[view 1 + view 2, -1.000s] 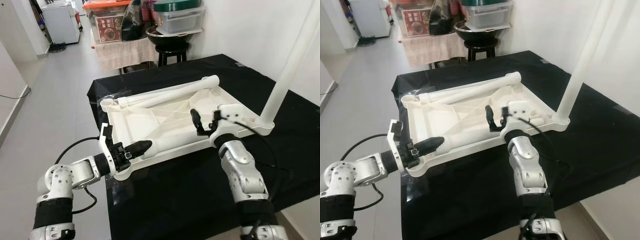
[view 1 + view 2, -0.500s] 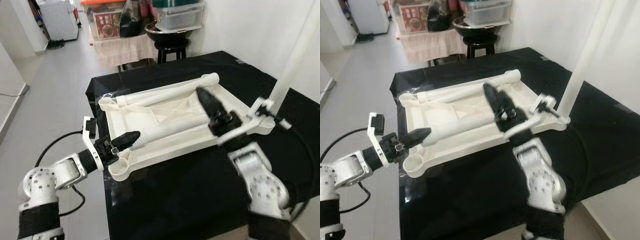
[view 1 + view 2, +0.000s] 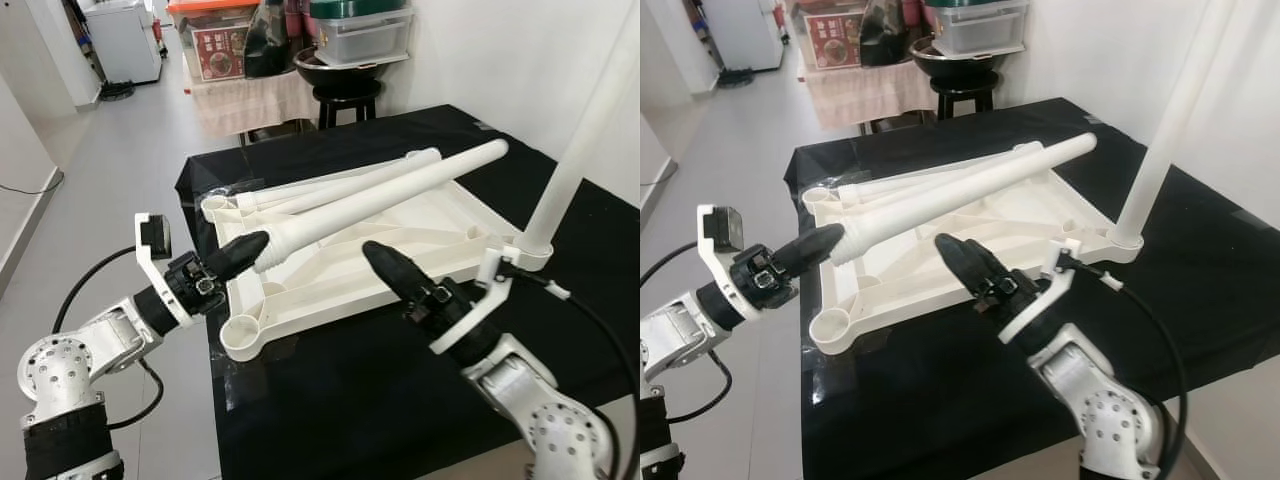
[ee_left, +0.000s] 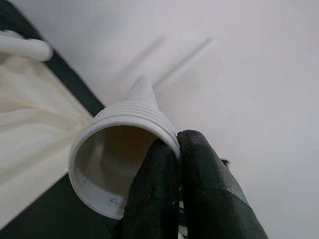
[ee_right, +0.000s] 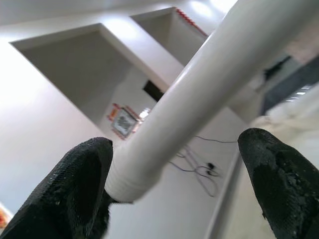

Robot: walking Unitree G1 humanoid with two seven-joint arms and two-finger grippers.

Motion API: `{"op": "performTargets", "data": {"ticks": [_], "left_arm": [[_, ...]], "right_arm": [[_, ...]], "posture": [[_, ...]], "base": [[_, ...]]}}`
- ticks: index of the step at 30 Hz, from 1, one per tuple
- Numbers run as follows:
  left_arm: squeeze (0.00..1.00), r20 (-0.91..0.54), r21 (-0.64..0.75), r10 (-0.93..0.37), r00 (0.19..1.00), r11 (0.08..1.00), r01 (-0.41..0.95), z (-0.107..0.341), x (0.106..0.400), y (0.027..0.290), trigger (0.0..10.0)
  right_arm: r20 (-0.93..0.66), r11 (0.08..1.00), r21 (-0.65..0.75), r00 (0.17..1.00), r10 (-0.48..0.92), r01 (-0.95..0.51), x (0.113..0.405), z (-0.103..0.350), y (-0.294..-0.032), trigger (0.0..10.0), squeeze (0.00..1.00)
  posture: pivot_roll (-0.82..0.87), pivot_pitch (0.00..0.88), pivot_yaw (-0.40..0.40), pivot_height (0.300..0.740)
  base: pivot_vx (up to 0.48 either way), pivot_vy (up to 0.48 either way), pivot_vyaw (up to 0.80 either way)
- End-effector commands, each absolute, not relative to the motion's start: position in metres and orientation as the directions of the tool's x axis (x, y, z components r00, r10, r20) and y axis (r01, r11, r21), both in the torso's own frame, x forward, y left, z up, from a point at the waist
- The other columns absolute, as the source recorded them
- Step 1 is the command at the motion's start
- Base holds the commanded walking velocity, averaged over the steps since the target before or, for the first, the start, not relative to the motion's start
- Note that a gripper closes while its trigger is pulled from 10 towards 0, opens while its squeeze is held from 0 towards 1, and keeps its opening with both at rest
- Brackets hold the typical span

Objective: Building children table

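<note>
The white table top lies upside down on the black-covered table. My left gripper is shut on the threaded end of a loose white leg, pinching its rim between black fingers. That leg hangs slanted above the table top, its far end toward the back right. My right gripper is open just beneath the leg's middle; the leg is still beyond its spread fingertips, untouched. A second leg lies along the top's far edge. A third leg stands upright in the right corner socket.
An empty round socket sits at the table top's near left corner. A stool with a bowl and storage boxes stand behind the table. A white wall runs along the right; open grey floor lies to the left.
My left gripper has raised the leg off the table top, so it now hangs slanted in the air. The right gripper has swung down and nearer, under the leg.
</note>
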State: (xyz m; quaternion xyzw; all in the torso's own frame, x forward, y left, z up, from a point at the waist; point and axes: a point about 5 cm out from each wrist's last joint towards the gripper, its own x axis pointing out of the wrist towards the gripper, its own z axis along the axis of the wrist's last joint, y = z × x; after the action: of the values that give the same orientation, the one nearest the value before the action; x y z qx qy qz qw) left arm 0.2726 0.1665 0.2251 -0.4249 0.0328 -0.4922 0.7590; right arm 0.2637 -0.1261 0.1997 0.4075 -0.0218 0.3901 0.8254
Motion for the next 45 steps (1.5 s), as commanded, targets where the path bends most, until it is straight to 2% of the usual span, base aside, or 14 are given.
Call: {"op": "performTargets", "data": {"ticks": [1,4,6,10,12,16,23,26,33,34,35,36,37,45], "left_arm": [[0.0,0.403,-0.66,-0.785,0.471,0.107,0.743,0.227,0.267,0.164,0.0],[0.0,0.433,-0.649,-0.799,0.418,0.046,0.759,0.227,0.258,0.156,0.0],[0.0,0.436,-0.648,-0.801,0.41,0.037,0.761,0.228,0.256,0.155,0.0],[0.0,0.446,-0.643,-0.807,0.388,0.014,0.766,0.228,0.251,0.152,0.0],[0.0,0.452,-0.647,-0.806,0.382,-0.001,0.762,0.226,0.248,0.149,0.0],[0.0,0.457,-0.654,-0.808,0.373,-0.02,0.757,0.223,0.246,0.144,0.0],[0.0,0.47,-0.653,-0.802,0.367,-0.036,0.756,0.224,0.246,0.141,0.0],[0.0,0.477,-0.652,-0.798,0.368,-0.04,0.757,0.225,0.246,0.141,0.0],[0.0,0.482,-0.65,-0.796,0.366,-0.044,0.759,0.226,0.245,0.14,0.0],[0.0,0.482,-0.651,-0.796,0.365,-0.047,0.758,0.226,0.245,0.139,0.0],[0.0,0.482,-0.651,-0.796,0.365,-0.047,0.758,0.226,0.245,0.139,0.0],[0.0,0.48,-0.651,-0.798,0.364,-0.046,0.758,0.226,0.245,0.139,0.0],[0.0,0.48,-0.652,-0.798,0.364,-0.047,0.757,0.226,0.245,0.138,0.0],[0.0,0.482,-0.652,-0.807,0.341,-0.07,0.755,0.226,0.241,0.134,0.0]], "right_arm": [[0.365,0.34,0.657,0.679,0.638,-0.673,0.266,0.2,-0.12,10.0,0.0],[0.373,0.341,0.672,0.698,0.612,-0.658,0.283,0.207,-0.108,10.0,0.0],[0.376,0.339,0.674,0.7,0.607,-0.656,0.285,0.209,-0.107,10.0,0.0],[0.44,0.287,0.676,0.684,0.582,-0.679,0.29,0.222,-0.106,10.0,0.0],[0.504,0.227,0.667,0.655,0.563,-0.709,0.293,0.235,-0.105,10.0,0.0],[0.542,0.193,0.656,0.633,0.553,-0.73,0.296,0.241,-0.101,10.0,0.0],[0.573,0.132,0.646,0.592,0.567,-0.751,0.293,0.246,-0.089,10.0,0.0],[0.549,0.131,0.613,0.539,0.638,-0.779,0.284,0.242,-0.077,10.0,0.0],[0.554,0.115,0.598,0.513,0.656,-0.793,0.282,0.243,-0.071,10.0,0.0],[0.569,0.102,0.589,0.501,0.652,-0.802,0.281,0.245,-0.071,6.5,0.0],[0.569,0.102,0.589,0.501,0.652,-0.802,0.281,0.245,-0.071,6.5,0.0],[0.576,0.102,0.587,0.503,0.644,-0.803,0.282,0.246,-0.071,2.4,0.0],[0.581,0.102,0.591,0.51,0.634,-0.8,0.284,0.247,-0.072,0.0,0.0],[0.605,0.11,0.588,0.526,0.598,-0.801,0.288,0.252,-0.075,0.0,0.0]], "posture": [[-0.05,0.0,0.028,0.74],[-0.04,0.0,0.024,0.74],[-0.04,0.0,0.021,0.74],[-0.04,0.0,0.019,0.74],[-0.04,0.0,0.023,0.74],[-0.04,0.0,0.024,0.74],[-0.04,0.0,0.027,0.74],[-0.04,0.0,0.026,0.74],[-0.04,0.0,0.026,0.74],[-0.04,0.0,0.026,0.74],[-0.04,0.0,0.026,0.74],[-0.04,0.0,0.026,0.74],[-0.04,0.0,0.026,0.74],[-0.04,0.0,0.029,0.74]], "base": [[0.0,0.0,0.0],[0.0,0.0,0.0],[0.0,0.0,0.0],[0.0,0.0,0.0],[0.0,0.0,0.0],[0.0,0.0,0.0],[0.0,0.0,0.0],[0.0,0.0,0.0],[0.0,0.0,0.0],[0.0,0.0,0.0],[0.0,0.0,0.0],[0.0,0.0,0.0],[0.0,0.0,0.0],[0.0,0.0,0.0]]}}
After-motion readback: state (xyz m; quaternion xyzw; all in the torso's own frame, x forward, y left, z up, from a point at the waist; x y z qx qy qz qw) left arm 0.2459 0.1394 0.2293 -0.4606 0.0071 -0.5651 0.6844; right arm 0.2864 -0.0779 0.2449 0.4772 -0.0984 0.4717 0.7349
